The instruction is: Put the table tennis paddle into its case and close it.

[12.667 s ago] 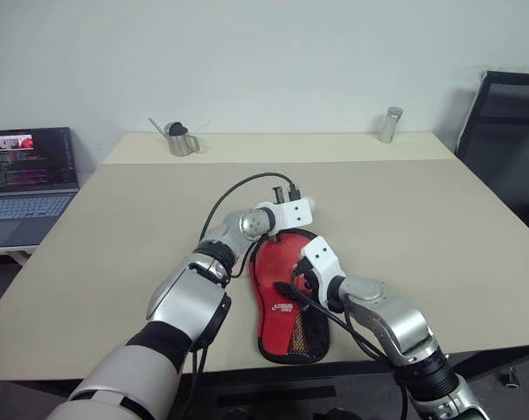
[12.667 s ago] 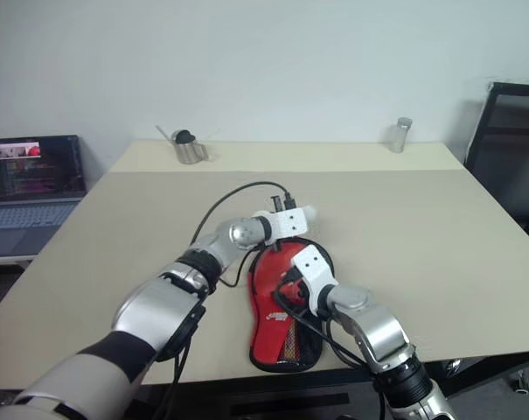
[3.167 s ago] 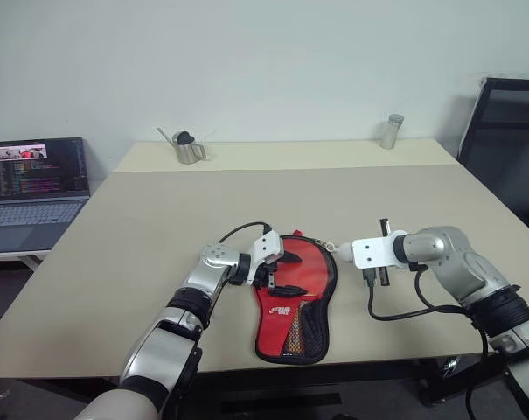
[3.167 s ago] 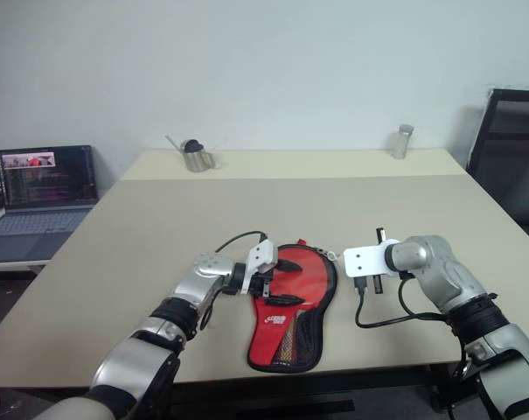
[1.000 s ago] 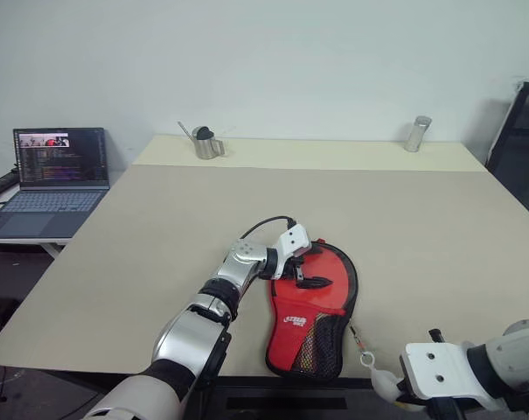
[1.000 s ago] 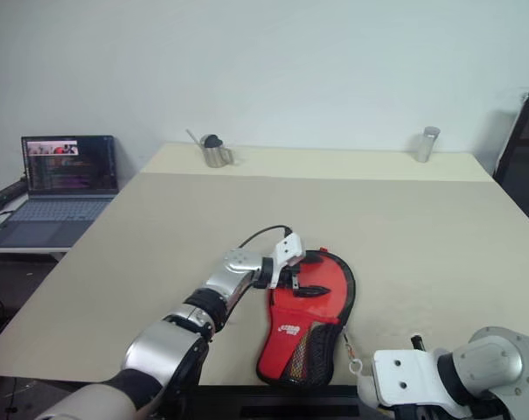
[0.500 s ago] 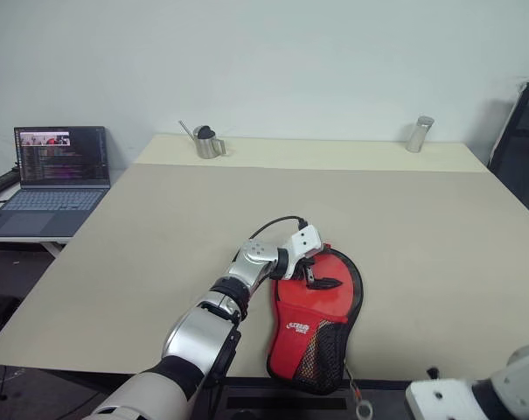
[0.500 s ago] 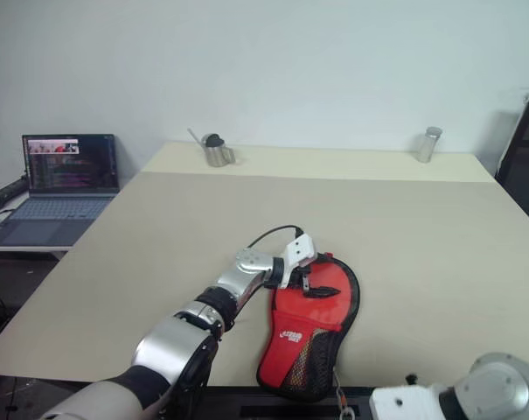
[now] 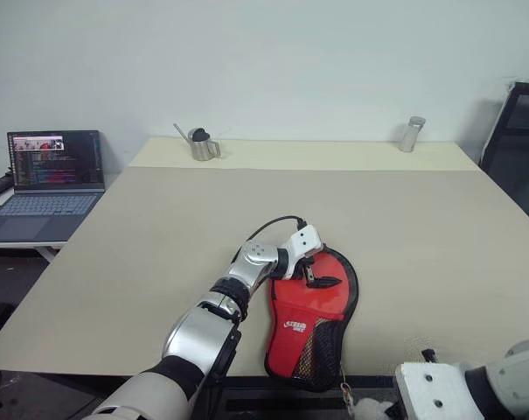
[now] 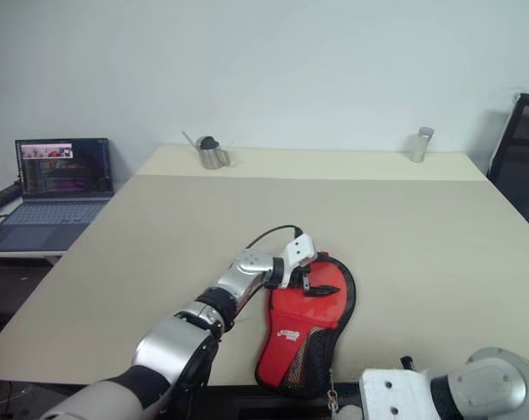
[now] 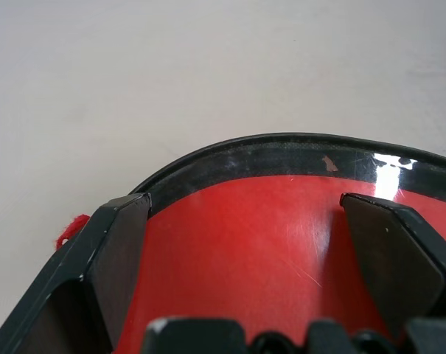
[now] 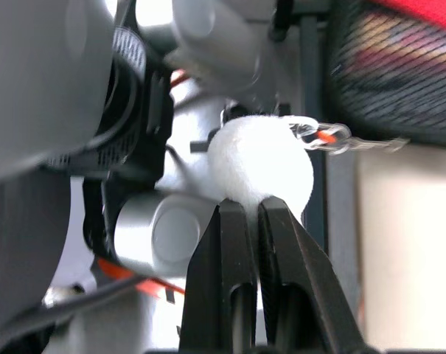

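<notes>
Against half a second ago: soft red paddle-shaped case (image 9: 311, 317) with black zip rim in the same spot near the front edge of the pale beige table (image 9: 159, 227), handle end overhanging; left gripper (image 9: 317, 266) still spread wide over the round end, gripping nothing. Right gripper (image 12: 251, 221) risen slightly at the lower right, still pinched shut on the white fluffy pompom charm (image 12: 261, 166). From the right wrist alone: pompom clamped between black fingers (image 12: 223, 258). From the left wrist alone: glossy red face inside the rim.
</notes>
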